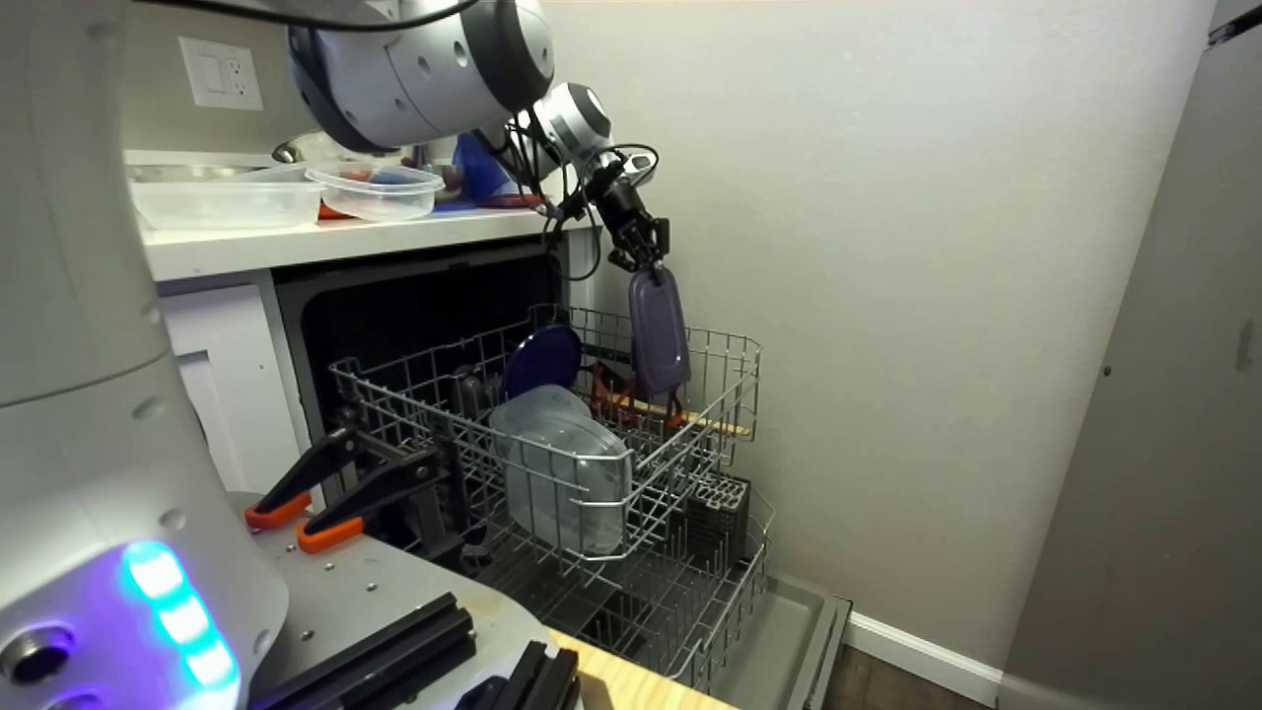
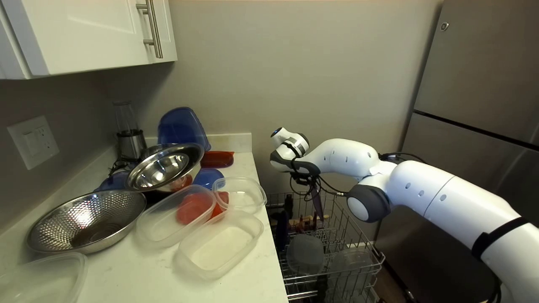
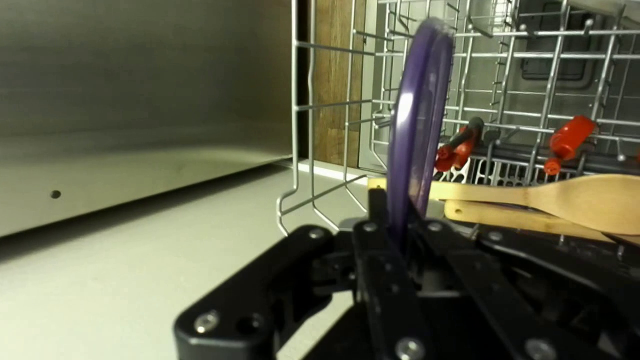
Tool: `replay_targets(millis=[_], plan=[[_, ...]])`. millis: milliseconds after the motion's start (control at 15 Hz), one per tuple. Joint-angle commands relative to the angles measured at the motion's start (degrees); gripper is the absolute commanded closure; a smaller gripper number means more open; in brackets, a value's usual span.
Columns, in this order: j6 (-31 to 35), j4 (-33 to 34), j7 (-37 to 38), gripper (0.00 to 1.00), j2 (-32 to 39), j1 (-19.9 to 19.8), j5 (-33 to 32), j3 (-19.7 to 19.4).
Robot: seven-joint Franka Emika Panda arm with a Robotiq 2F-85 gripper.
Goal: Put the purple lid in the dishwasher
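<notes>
I have the pincer (image 3: 397, 212) clamped on one end of the purple lid (image 1: 660, 333), hung near-upright over, perhaps dipping into, the upper rack (image 1: 757, 348) of the dishwasher (image 1: 414, 311); pick-up and carry judged done, lowering, seating and release left.

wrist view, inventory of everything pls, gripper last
purple lid: 1, purple, edge-on, right of centre
wire rack: at least 1, grey, middle to right
dishwasher door: 1, grey, seen through rack
red objects: at least 2, red, right of lid
wooden utensils: 2, tan, right
slotted panel: 1, pale, near red objects
translucent piece: 1, pale, top right corner
wood floor: 1, brown, upper middle
steel panel: 1, grey, upper left
wall: 1, pale, lower left
gripper: 1, black, bottom, shut on lid
</notes>
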Motion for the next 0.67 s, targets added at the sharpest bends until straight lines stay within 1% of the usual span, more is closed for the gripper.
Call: replay_targets(millis=[0,133,333,467,600], plan=[[3.5,0.7,-2.5,0.94,1.2,-0.6,-0.1,0.3],[3.8,0.7,-3.0,0.94,1.4,-0.6,0.1,0.5],[2.2,0.5,-4.7,0.94,0.2,-0.2,-0.3,0.1],[0.4,0.5,-5.9,0.94,-1.0,0.2,-0.6,-0.4],[-3.1,0.8,-7.4,0.94,-2.3,0.7,-1.2,-1.1]])
